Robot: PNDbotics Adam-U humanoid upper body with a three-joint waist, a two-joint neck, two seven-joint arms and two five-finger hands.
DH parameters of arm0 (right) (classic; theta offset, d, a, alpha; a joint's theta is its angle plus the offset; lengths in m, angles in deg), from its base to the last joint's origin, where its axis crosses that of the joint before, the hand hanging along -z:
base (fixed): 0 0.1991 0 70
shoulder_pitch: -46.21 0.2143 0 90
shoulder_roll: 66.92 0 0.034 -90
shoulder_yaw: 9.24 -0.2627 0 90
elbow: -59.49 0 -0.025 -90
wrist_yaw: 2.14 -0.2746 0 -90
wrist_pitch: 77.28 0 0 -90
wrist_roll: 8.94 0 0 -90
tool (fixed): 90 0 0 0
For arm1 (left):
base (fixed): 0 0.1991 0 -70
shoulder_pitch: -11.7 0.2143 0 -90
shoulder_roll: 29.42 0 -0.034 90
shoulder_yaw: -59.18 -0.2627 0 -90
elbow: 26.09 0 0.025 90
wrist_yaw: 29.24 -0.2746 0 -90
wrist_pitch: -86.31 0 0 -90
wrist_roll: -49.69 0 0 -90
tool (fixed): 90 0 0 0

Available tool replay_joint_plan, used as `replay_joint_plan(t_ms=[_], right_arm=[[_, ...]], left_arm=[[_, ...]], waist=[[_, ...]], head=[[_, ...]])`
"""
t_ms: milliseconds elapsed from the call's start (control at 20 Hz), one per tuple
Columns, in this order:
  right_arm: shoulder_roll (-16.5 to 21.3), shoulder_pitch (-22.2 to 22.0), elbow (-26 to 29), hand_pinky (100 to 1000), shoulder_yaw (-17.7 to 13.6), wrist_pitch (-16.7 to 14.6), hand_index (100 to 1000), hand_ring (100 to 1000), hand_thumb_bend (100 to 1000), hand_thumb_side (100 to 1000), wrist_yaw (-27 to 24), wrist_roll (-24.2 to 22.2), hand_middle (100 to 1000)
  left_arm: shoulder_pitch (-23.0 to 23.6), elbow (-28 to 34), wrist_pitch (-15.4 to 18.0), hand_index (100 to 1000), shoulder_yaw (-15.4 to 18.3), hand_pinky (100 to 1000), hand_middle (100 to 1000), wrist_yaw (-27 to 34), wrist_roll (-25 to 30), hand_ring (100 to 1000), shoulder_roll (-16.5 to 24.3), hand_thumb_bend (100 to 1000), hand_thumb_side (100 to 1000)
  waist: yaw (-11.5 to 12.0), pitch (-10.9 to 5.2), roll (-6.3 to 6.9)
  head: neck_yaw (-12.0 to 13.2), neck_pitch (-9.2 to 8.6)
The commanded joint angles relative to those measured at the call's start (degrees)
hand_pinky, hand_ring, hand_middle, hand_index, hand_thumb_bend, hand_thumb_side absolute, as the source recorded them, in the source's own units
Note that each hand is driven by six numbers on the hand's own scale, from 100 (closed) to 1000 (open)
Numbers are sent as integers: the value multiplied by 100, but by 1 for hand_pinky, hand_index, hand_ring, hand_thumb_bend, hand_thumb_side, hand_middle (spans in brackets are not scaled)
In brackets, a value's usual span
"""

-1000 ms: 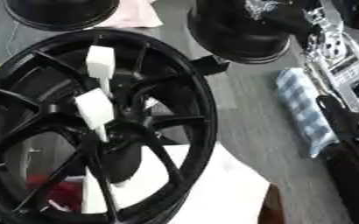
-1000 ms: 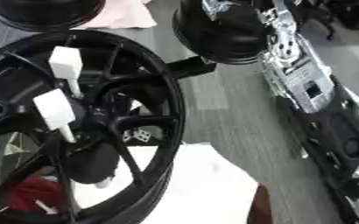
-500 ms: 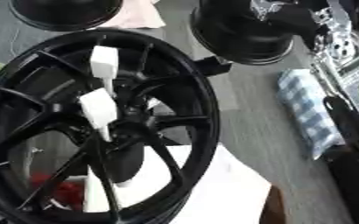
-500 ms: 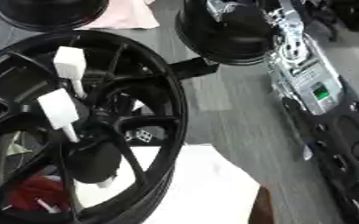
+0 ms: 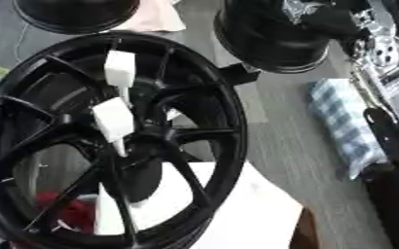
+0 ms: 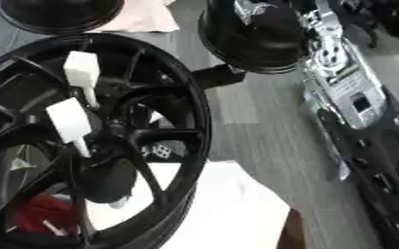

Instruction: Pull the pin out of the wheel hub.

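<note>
A large black spoked wheel [image 5: 224, 121] fills the left of both eye views. Two white block-headed pins stand out of it. The upper pin [image 5: 119, 68] sits near the hub. The lower pin [image 5: 114, 119] runs on a thin stem down to the hub [image 5: 148, 138] at the centre. No hand touches either pin. My right arm [image 6: 352, 92], silver and black, runs along the right edge; the right hand [image 5: 390, 146], at its upper end, lies by the wheel at the top, and its shape is unclear. My left hand is out of sight.
Another black wheel [image 5: 280, 39] stands at the top, a third [image 5: 75, 14] at top left beside a pink cloth [image 5: 156, 17]. A blue checked cloth [image 5: 348, 126] lies right of the wheel. White paper [image 5: 245, 209] and something red [image 5: 66, 214] lie under the spokes.
The whole picture has shifted slightly, so the camera moved. The wheel, both pins and the right arm keep their places relative to each other.
</note>
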Motion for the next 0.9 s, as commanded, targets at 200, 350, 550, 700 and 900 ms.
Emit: replay_joint_plan(t_ms=[200, 350, 550, 700, 900], right_arm=[[186, 89, 27, 698, -43, -20, 620, 638, 401, 100, -19, -17, 538], [173, 107, 28, 698, -33, -22, 620, 638, 400, 100, -29, -22, 538], [154, 129, 24, 698, -20, -23, 620, 638, 398, 100, -40, -37, 538], [141, 140, 20, 698, -13, -23, 620, 638, 397, 100, -47, -48, 538], [117, 155, 18, 698, -4, -25, 620, 639, 397, 100, -52, -63, 538]], left_arm=[[-257, -200, 349, 911, 74, 881, 811, 193, 300, 843, -27, 308, 768], [-204, -145, 425, 921, -90, 890, 828, 92, 302, 858, -51, 328, 765], [-229, -134, 475, 934, -266, 902, 841, 4, 302, 871, -168, 340, 754], [-288, -187, 477, 929, -372, 899, 834, 7, 302, 866, -301, 344, 748], [-369, -287, 477, 924, -513, 894, 827, -14, 302, 860, -477, 348, 745]], waist=[[-13, -77, 71], [-36, -51, 78], [-72, -38, 72], [-93, -41, 58], [-123, -52, 52]], head=[[-16, -77], [50, -101], [96, -124], [116, -127], [185, -119]])
